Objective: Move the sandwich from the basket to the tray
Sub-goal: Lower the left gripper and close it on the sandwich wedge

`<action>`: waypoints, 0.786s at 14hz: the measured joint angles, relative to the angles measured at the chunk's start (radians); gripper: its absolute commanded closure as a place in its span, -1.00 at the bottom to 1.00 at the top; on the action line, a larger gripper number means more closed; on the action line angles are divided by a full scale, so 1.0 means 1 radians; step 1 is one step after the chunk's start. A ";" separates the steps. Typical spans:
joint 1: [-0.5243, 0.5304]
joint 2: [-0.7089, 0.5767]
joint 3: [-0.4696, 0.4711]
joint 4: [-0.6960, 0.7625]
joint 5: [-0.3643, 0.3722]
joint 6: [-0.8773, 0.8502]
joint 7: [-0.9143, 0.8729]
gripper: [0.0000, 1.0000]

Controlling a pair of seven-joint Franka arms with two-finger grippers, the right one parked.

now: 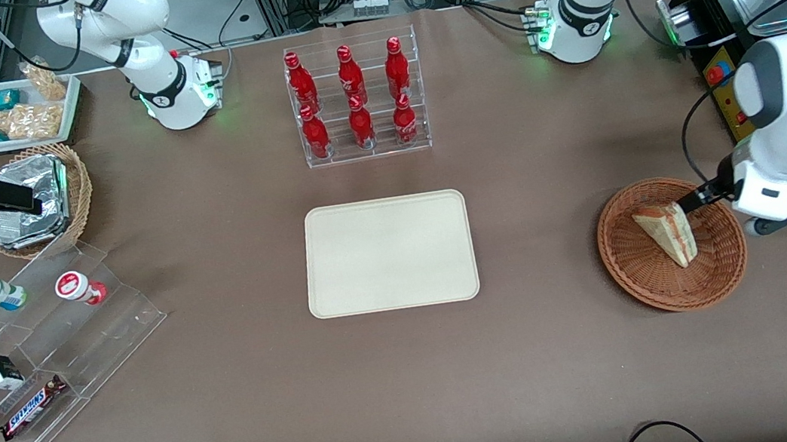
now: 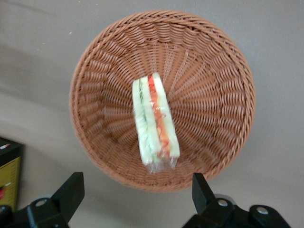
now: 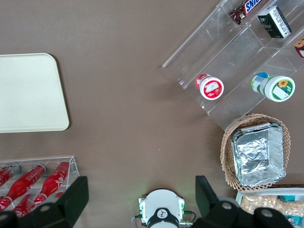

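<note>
The sandwich [image 1: 665,234] [image 2: 154,126], a clear-wrapped wedge of white bread with green and red-orange filling, lies in the reddish-brown wicker basket [image 1: 646,294] [image 2: 80,95] toward the working arm's end of the table. My left gripper [image 1: 702,197] [image 2: 137,190] hovers over the basket's rim, open wide, with nothing between its black fingers [image 2: 71,190]. The sandwich's nearest end lies well below the fingertips. The cream tray [image 1: 388,252] [image 3: 28,92] lies bare at the table's middle.
A clear rack of red bottles [image 1: 356,100] stands farther from the front camera than the tray. Toward the parked arm's end are an acrylic stepped shelf with snacks [image 1: 36,336], a tan basket of foil packets [image 1: 41,199] and a white snack bin [image 1: 14,111].
</note>
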 measured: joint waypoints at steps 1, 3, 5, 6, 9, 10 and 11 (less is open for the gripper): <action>0.000 0.001 0.001 -0.037 0.000 0.063 -0.016 -1.00; 0.000 0.014 0.007 -0.083 0.000 0.155 -0.046 -1.00; 0.000 0.040 0.008 -0.098 0.000 0.210 -0.060 -1.00; 0.000 0.059 0.008 -0.100 0.000 0.230 -0.070 -1.00; -0.001 0.138 0.008 -0.107 0.000 0.306 -0.115 -1.00; -0.002 0.164 0.008 -0.108 0.000 0.325 -0.123 -1.00; -0.002 0.183 0.008 -0.108 0.000 0.333 -0.127 -1.00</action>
